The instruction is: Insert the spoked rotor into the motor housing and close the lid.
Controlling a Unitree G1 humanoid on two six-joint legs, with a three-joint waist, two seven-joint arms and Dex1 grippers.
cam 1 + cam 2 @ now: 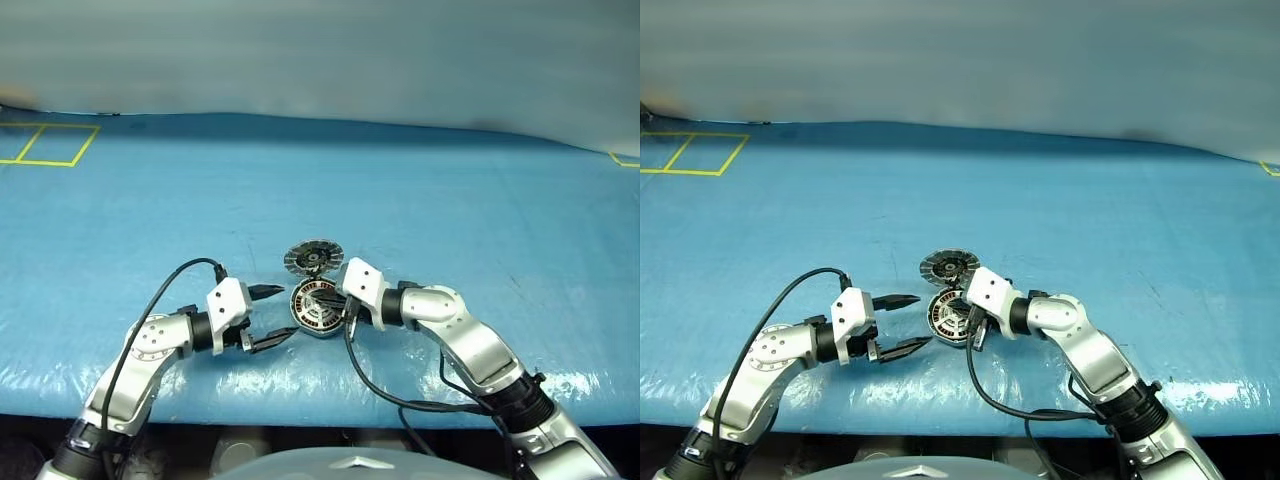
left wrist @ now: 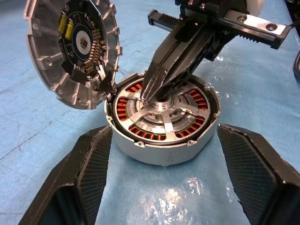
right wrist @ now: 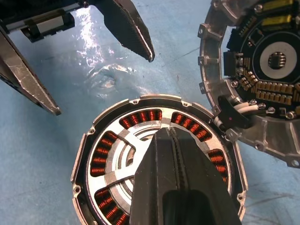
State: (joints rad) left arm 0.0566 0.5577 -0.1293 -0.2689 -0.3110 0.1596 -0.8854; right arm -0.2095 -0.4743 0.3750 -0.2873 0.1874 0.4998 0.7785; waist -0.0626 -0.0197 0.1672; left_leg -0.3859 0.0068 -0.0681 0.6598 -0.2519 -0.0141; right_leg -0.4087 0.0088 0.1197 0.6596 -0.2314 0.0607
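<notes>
Down at the near edge, both arms reach in over the blue sheet (image 1: 420, 190) that covers the whole work surface, wrinkled and glossy along its front. Yellow taped squares (image 1: 45, 145) sit at its far left corner.

Centre stage, the motor housing (image 2: 165, 140) rests flat on the sheet, open face up, copper-orange windings ringing the inside. And the spoked rotor (image 2: 161, 115) is already down in it, silver spokes lying across the windings, hub at the middle.

Behind the housing, the lid (image 2: 70, 51) stands swung open, tilted up on its edge and joined to the housing's rim at a small dark hinge. Its inner face is turned toward the housing, showing a dark board with gold and yellow parts around a centre hole.

Now the hands. From the right side, the right gripper (image 2: 149, 96) angles down onto the rotor, its two black fingers pressed together into one point, tip resting on the rotor near the hub. Nothing is pinched between them.

Over on the left, the left gripper (image 1: 272, 315) hovers level just beside the housing, fingers spread wide and holding nothing. In its own wrist view the two textured fingers (image 2: 86, 168) flank the housing on either side, apart from its wall.
</notes>
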